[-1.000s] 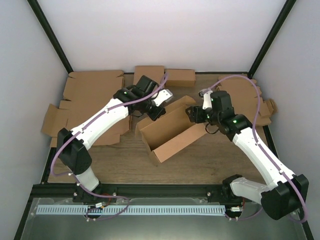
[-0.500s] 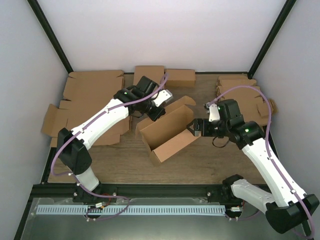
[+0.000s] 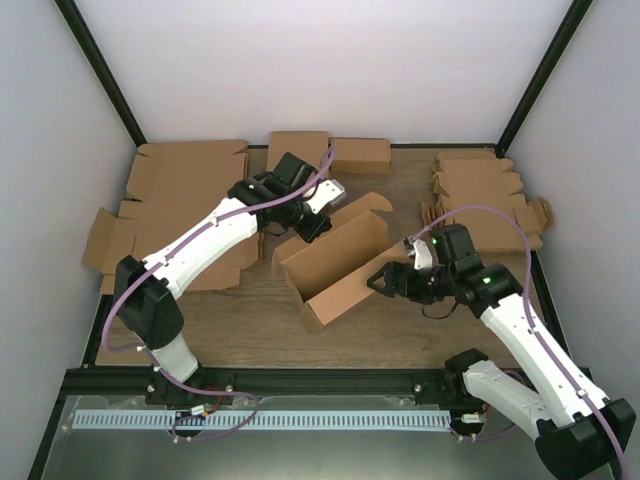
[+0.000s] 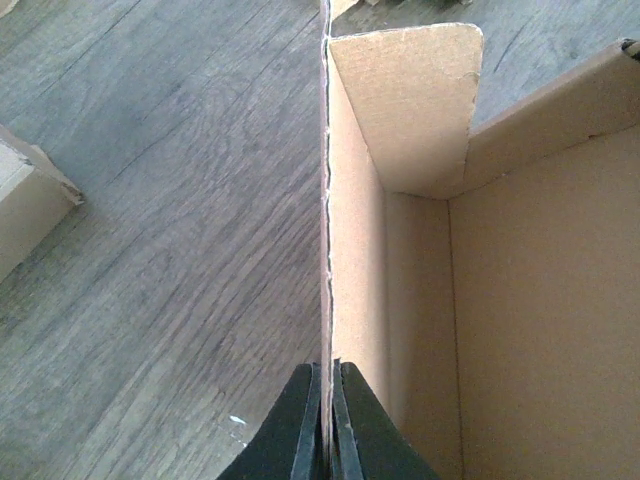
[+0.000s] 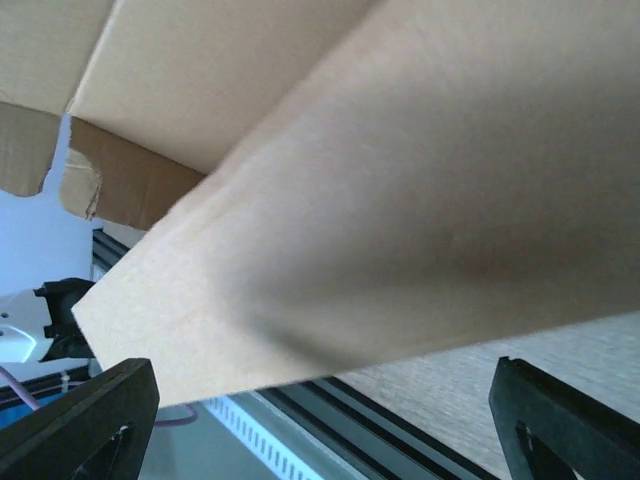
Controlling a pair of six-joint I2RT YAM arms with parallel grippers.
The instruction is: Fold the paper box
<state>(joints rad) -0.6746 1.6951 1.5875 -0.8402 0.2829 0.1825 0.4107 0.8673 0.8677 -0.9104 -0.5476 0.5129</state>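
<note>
The paper box (image 3: 335,260) sits partly folded and open-topped in the middle of the table, lying diagonally. My left gripper (image 3: 312,224) is at its far left end, shut on the top edge of an upright wall; in the left wrist view the jaws (image 4: 327,400) pinch that thin cardboard edge, with the box's inside (image 4: 500,300) to the right. My right gripper (image 3: 386,283) is open at the box's near right end. In the right wrist view its fingers stand wide apart (image 5: 325,420), with a cardboard panel (image 5: 400,150) just above them.
Large flat cardboard sheets (image 3: 185,195) lie at the back left. Two small closed boxes (image 3: 298,148) (image 3: 360,153) stand at the back. A stack of notched blanks (image 3: 480,190) lies at the right. A black rail (image 3: 300,382) runs along the near edge.
My right arm has swung toward the near side, bringing its open gripper from the box's far right corner to its near right end. The left gripper has kept its hold.
</note>
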